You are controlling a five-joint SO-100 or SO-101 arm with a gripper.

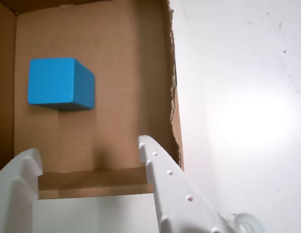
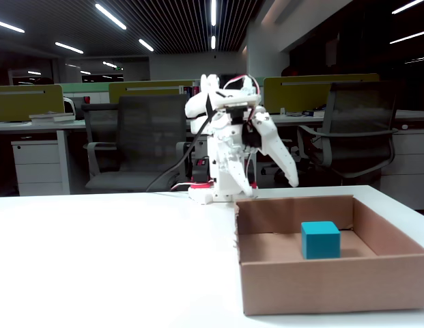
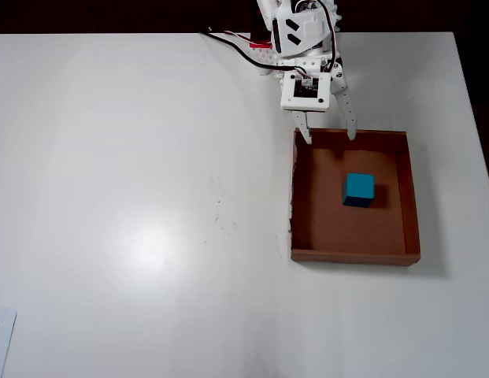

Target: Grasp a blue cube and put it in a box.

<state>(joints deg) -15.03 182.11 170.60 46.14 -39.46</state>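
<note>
One blue cube (image 3: 358, 189) sits on the box (image 3: 412, 205) floor, apart from the walls. Your pincer (image 3: 329, 135) hangs empty, jaws spread, over the near wall. Cube looks rigid, light, matte: take it across two opposite flat faces

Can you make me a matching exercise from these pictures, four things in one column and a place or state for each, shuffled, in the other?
Things:
1. blue cube
2. box
3. gripper
4. table

Places or states:
A. open and empty, above the box's wall nearest the arm
B. white, bearing everything else
C. resting on the cardboard floor, touching no wall
D. brown, lidless, at the right of the overhead view

Pairs: 1-C, 2-D, 3-A, 4-B
</note>
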